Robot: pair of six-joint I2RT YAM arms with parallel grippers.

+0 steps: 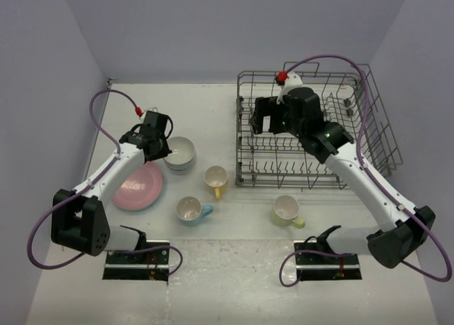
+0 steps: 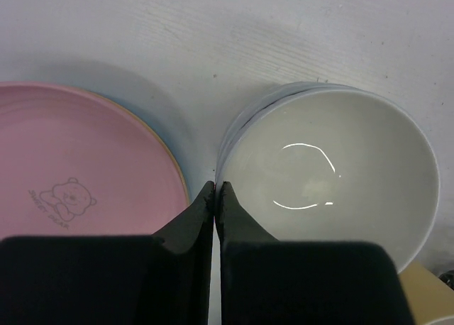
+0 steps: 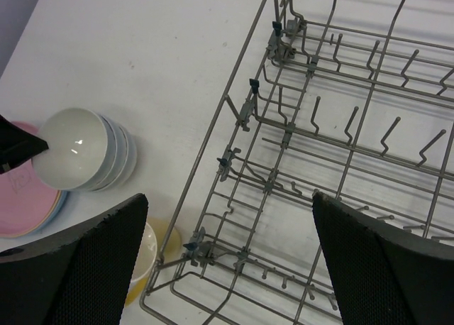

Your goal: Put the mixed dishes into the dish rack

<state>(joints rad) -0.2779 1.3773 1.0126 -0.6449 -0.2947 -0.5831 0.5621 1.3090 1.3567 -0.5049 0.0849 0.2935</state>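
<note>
pink plate (image 2: 78,140): small bear drawing (image 2: 69,196), curved lettering beside it, too faint to read.

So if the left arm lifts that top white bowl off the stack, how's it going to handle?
The top bowl looks glazed, going by the bright glare, so probably slippery in a rim pinch. It nests inside the bowls below, so it may drag them slightly. It seems rigid ceramic, likely chippable against the dish rack wires.

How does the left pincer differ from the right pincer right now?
The left pincer is shut, the right pincer wide open. The left sits low between the pink plate and the stacked white bowls; the right hangs over the dish rack. The left holds the top bowl's rim; the right holds nothing.
</note>
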